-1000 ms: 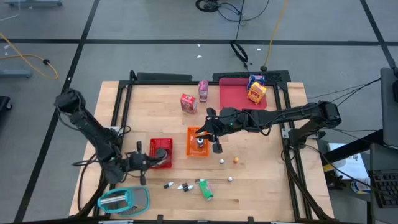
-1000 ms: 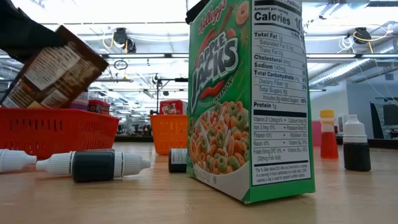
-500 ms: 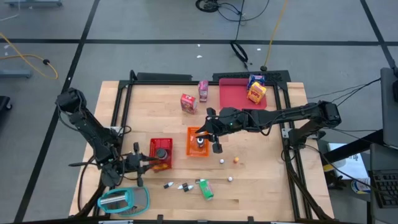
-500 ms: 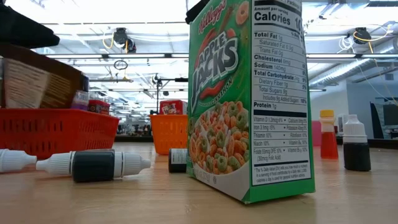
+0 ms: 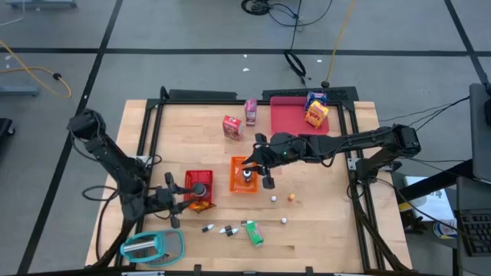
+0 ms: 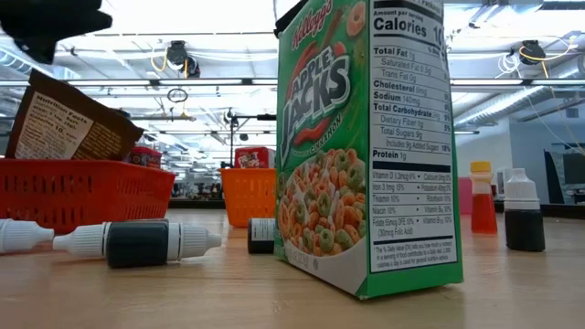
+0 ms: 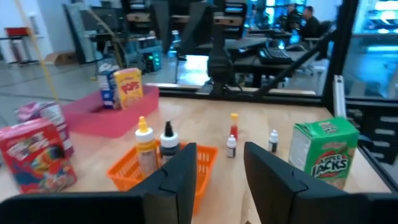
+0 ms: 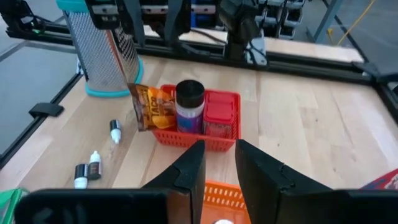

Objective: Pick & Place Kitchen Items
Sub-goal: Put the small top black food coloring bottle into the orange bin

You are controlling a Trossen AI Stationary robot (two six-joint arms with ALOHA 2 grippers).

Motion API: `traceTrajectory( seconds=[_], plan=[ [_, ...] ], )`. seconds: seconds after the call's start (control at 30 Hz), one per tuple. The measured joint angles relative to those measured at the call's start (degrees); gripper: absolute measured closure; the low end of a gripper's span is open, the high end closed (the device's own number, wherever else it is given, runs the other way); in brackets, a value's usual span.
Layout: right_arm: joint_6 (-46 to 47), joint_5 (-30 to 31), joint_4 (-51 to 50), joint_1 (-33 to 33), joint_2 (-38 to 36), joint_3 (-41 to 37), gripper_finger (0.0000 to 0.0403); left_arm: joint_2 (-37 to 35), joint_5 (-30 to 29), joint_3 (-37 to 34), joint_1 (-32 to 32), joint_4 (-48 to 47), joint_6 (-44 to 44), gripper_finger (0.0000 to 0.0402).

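Three kitchen items are counted as placed at the left: a dark can (image 8: 189,104) and a red carton (image 8: 219,115) stand inside the red bin (image 5: 189,184), and a brown packet (image 8: 148,107) is propped askew at that bin's near edge, perhaps only half inside, though this is hard to tell. The left gripper (image 5: 178,201) is held just beside the bin, its fingers spread with nothing between them. A teal-rimmed grater (image 5: 153,245) is seen near the table's front corner, apart from the work.

Toward the middle, two small bottles (image 7: 155,144) are already stood in the orange bin (image 5: 234,175). The right gripper (image 5: 259,170) is poised over this bin, its fingers parted only narrowly and nothing seen pinched.

Much is judged to be left. Small dropper bottles (image 5: 218,228) and a green cereal box (image 5: 252,231) are scattered on the bare wood in front of the bins, and three little bottles (image 5: 273,198) are standing to their right. Farther back, a red cereal box (image 5: 232,127) and a pink carton (image 5: 250,111) are waiting in the open.

At the right rear, a blue carton (image 5: 314,99) and a yellow carton (image 5: 317,114) are parked on the flat pink tray (image 5: 288,119).

No real obstruction is noted, although the loose bottles are crowded close together and the right arm is stretched across the table's right half.
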Motion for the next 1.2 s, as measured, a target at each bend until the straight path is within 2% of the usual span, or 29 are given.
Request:
traceTrajectory(
  seconds=[0.1,0.3,0.6,1.0,1.2],
  plan=[
    [0.13,-0.05,-2.11,0.33,0.00,0.00,0.0323,0.00,3.78,0.00,2.32,0.17,1.57,0.0268],
    [2.16,-0.20,-10.14,3.40,0.00,0.00,0.0323,0.00,6.26,0.00,4.04,0.22,1.73,0.0268],
    [6.15,-0.16,-16.42,11.38,-0.47,-3.54,0.0326,0.00,6.25,0.00,4.05,0.22,1.34,0.0268],
    [17.49,0.33,-21.63,15.38,-0.55,-9.12,0.0325,0.00,6.26,0.00,4.05,0.16,0.75,0.0268],
    [18.61,6.33,-21.11,15.53,-0.57,-11.55,0.0314,0.00,6.27,0.00,4.05,0.15,0.75,0.0268]
  ],
)
